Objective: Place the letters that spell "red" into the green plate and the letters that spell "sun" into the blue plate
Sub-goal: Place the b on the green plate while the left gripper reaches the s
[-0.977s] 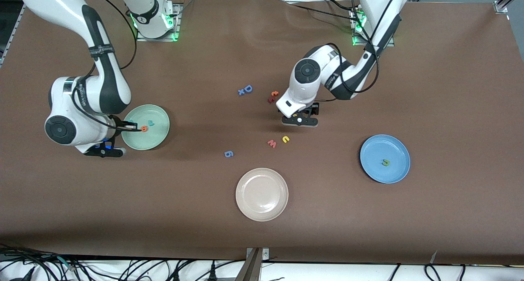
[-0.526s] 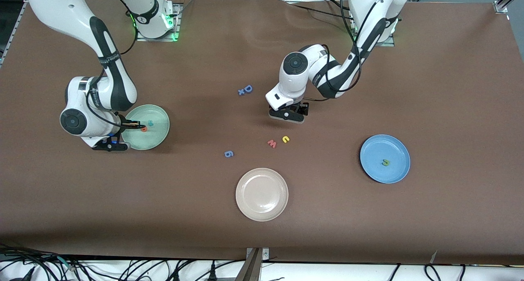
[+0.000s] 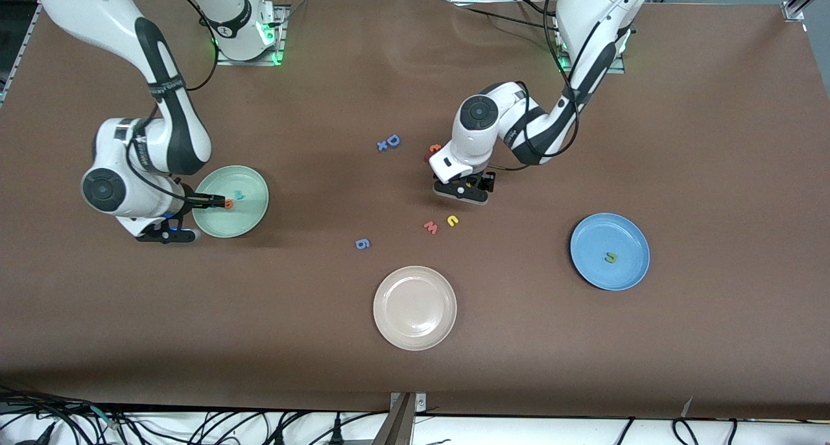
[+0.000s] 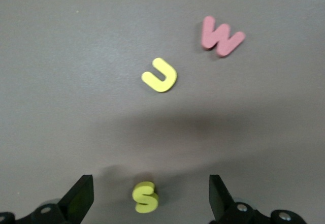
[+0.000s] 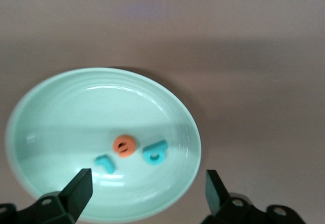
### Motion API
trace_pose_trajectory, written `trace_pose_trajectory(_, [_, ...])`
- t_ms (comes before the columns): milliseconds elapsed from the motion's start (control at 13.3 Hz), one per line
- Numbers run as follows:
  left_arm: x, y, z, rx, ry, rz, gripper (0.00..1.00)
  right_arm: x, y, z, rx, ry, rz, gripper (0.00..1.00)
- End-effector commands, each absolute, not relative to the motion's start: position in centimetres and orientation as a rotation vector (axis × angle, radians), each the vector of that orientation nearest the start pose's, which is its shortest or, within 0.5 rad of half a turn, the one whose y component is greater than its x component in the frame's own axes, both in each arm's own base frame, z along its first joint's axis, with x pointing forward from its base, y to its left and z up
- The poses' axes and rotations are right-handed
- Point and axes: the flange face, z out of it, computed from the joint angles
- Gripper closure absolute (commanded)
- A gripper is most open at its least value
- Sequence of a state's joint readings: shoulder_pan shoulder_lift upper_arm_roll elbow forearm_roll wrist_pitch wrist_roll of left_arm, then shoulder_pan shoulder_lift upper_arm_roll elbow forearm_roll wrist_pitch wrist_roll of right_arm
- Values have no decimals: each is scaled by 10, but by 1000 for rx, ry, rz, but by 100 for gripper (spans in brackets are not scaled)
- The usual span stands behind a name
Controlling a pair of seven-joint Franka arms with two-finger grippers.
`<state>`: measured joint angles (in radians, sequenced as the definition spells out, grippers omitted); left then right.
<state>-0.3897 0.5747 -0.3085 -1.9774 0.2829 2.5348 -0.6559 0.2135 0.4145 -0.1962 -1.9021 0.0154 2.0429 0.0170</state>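
— Three letters, orange "e" [image 5: 124,145], teal "r" [image 5: 105,163], teal "d" [image 5: 155,152], lie in the green plate [image 5: 61,102]; right gripper [image 5: 144,191] open above it.

— Left gripper [image 4: 148,196] open over the yellow "s" [image 4: 145,196]; "u" [image 4: 160,75] beside it; "n" [image 3: 610,258] in the blue plate [image 3: 626,237].

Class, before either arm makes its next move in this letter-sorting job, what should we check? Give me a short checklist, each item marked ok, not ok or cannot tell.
1. Orange "e", teal "r" and teal "d" all in the green plate: ok.
2. Right gripper open over that plate, holding nothing: ok.
3. Left gripper open, with the yellow "s" between its fingers on the table: ok.
4. All of "sun" in the blue plate: not ok; only the dark green "n" lies there.
5. Yellow "u" apart from the red "w": ok.
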Motion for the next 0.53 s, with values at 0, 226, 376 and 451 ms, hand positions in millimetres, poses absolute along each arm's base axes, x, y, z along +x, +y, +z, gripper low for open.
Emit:
trace_pose_trajectory(0, [465,-390,185,-3131,402,-56,0,619,21,351,-3151,1,444,1])
trace_pose_trajectory(226, [463,-388,182,-3132,381,-44,0,637,25,433,-3149,4,420,1])
trace_pose_trajectory(376, [463,-386,181,-3139,351,-36,0,643,22,475,-3158,14,330,1])
trace_pose_trajectory(451, [462,-386,180,-3139,337,-32,0,644,20,492,-3162,14,279,1])
